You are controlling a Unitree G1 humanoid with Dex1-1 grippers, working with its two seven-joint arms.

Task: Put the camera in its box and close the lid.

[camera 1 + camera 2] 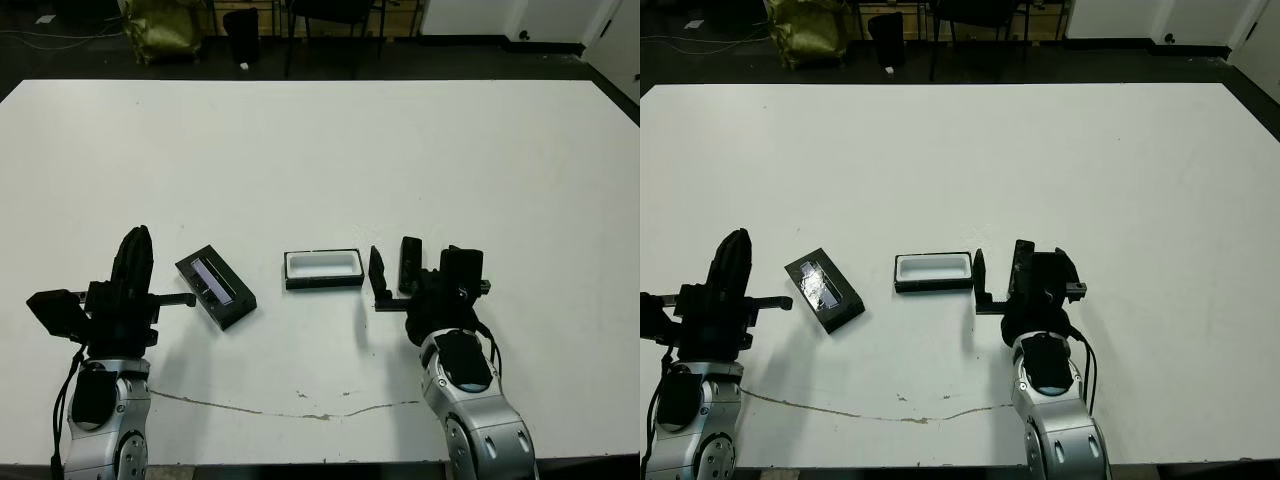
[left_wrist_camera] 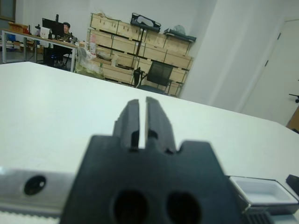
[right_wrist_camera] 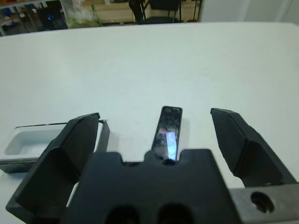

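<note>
Black camera [image 3: 167, 133] lies between the right gripper's [image 1: 393, 272] spread fingers, box [image 1: 323, 268] at its 9 o'clock; left gripper [image 2: 143, 122] fingers together.

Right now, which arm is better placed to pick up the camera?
The right. The right gripper is open with the camera lying on the table between its fingers, beside the box. The left gripper is shut and sits past the lid, far from the camera.
</note>
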